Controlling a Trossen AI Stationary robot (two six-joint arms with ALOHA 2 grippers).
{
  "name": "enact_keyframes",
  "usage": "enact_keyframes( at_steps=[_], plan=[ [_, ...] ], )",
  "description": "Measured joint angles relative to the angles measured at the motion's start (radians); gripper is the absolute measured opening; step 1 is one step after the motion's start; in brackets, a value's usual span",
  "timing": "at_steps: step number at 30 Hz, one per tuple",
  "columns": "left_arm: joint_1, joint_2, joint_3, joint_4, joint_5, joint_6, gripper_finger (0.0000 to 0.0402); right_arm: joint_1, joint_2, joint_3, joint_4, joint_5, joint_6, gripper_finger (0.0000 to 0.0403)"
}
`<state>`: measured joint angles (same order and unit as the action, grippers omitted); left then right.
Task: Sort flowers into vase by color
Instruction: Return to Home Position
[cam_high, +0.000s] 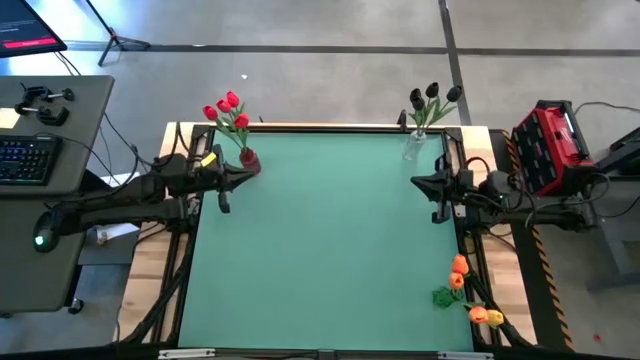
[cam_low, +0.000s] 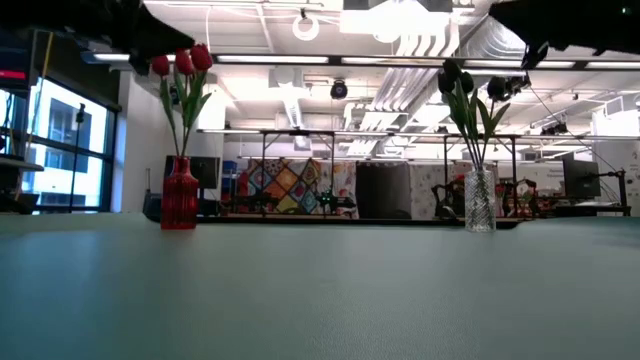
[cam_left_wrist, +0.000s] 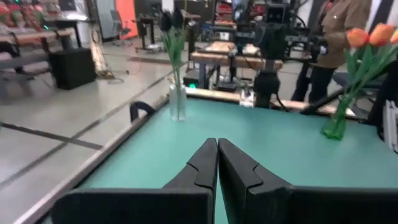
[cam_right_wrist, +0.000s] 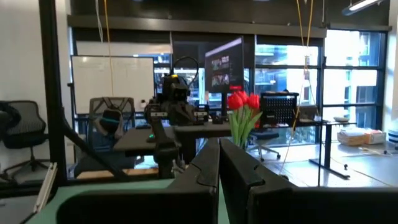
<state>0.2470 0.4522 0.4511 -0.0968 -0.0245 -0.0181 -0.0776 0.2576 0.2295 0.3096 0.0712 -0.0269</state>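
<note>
Beside left end effector (cam_left_wrist: 216, 144), clenched empty: red tulips (cam_high: 228, 108). Right end effector (cam_right_wrist: 219, 143) clenched; dark tulips (cam_high: 432, 98) close by.

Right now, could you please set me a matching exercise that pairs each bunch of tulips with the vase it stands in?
Flowers:
1. red tulips
2. near-black tulips
3. orange tulips

Vases:
A. clear glass vase
B. green vase
C. red vase

Pairs: 1-C, 2-A, 3-B
</note>
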Motion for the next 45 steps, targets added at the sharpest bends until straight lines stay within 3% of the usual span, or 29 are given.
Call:
enact_keyframes(
  at_steps=[11,26,34,45],
  plan=[
    [0.001,-0.093,-0.269,0.171,0.042,-0.136,0.0,0.0,-0.052,-0.099,0.001,-0.017,0.027,0.0],
    [0.001,-0.238,-0.286,0.071,0.064,-0.071,0.0,-0.001,-0.247,-0.154,-0.039,-0.016,0.027,0.0],
    [0.001,-0.349,-0.295,-0.005,0.064,-0.046,0.0,-0.001,-0.257,-0.154,-0.11,-0.022,0.051,0.0],
    [0.001,-0.441,-0.44,0.197,0.065,-0.11,0.0,-0.001,-0.256,-0.154,-0.119,-0.076,0.097,0.0]
  ],
)
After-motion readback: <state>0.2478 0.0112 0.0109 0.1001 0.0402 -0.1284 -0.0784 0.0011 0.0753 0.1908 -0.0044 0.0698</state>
